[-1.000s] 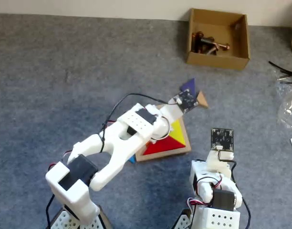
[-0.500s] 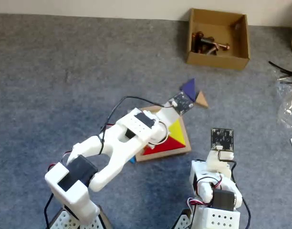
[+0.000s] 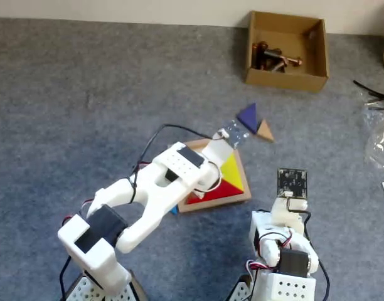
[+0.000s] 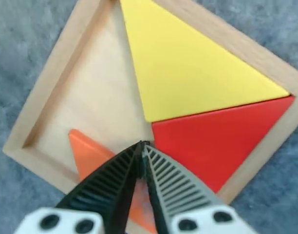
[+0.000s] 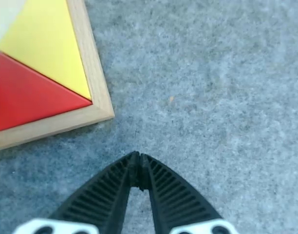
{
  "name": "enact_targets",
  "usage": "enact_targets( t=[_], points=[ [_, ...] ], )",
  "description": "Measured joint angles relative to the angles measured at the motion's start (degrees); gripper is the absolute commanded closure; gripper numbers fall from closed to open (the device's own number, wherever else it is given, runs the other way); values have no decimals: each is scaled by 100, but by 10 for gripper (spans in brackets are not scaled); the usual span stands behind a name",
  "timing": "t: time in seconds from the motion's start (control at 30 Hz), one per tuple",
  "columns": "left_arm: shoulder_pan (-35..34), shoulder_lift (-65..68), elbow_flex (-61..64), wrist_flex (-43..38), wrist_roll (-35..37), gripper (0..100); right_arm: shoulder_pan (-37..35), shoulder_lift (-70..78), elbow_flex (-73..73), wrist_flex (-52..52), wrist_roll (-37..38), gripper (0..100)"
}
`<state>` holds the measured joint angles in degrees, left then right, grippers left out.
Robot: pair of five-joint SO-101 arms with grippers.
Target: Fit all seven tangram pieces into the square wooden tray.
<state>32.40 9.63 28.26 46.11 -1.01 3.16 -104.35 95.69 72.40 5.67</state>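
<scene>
The square wooden tray [image 4: 46, 105] holds a large yellow triangle [image 4: 188, 73], a large red triangle [image 4: 212, 141] and an orange triangle [image 4: 88, 156]. My left gripper [image 4: 141, 146] hangs shut and empty above the tray's middle. From above, the left arm [image 3: 179, 172] lies across the tray [image 3: 245, 195]. On the carpet beyond the tray lie a blue triangle [image 3: 247, 115] and a small tan triangle [image 3: 264, 130]. A small blue piece [image 3: 173, 209] peeks out by the tray's near edge. My right gripper [image 5: 138, 161] is shut and empty over carpet, just off the tray's corner [image 5: 98, 109].
A cardboard box [image 3: 286, 74] with copper-coloured parts stands at the back right. Cables and a clear plastic bag [image 3: 380, 147] lie at the right edge. The right arm's base [image 3: 283, 263] sits near the front. Grey carpet stretches open to the left.
The left arm has drawn back from the blue and tan triangles toward the tray. The right arm has kept still.
</scene>
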Motion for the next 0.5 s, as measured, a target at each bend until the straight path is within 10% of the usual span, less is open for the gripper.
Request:
enact_targets(
  t=[0.5],
  points=[
    [62, -1292, 88, 563, -281, 994, 0, 0, 0, 0, 0, 994]
  ],
)
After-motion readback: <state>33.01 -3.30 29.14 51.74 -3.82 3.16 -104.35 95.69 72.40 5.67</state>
